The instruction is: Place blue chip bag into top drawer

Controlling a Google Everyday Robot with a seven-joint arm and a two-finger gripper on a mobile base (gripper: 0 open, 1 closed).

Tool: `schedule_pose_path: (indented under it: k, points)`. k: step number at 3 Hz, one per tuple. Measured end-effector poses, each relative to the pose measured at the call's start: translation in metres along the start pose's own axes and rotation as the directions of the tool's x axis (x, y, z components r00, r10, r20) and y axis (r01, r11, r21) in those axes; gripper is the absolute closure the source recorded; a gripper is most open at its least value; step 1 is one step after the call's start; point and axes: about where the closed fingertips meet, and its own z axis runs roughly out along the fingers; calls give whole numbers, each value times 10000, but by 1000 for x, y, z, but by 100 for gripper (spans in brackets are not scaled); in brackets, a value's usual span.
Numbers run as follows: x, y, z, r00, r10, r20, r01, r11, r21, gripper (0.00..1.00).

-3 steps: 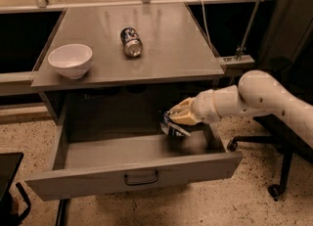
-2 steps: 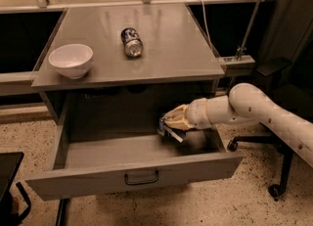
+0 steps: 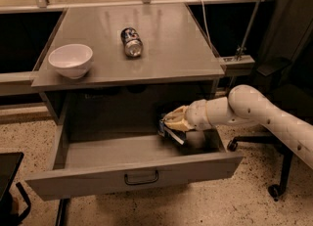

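High front view onto pincer [image 3: 167, 126] in drawer [image 3: 132, 173]

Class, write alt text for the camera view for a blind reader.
The robot's gripper, reaching into the open grey metal top drawer, holds a crumpled dark-blue foil chip bag inside its right part. On the grey tabletop above are a white bowl and a blue-and-silver soda can on its side.
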Motion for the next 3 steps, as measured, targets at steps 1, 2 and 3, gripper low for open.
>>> schedule_pose_path:
  k: [1,2,3]
  points:
    - [0,0,0,10000,0,0,0,10000,-1,35]
    - [0,0,0,10000,0,0,0,10000,-1,11]
    - [0,0,0,10000,0,0,0,10000,-2,0]
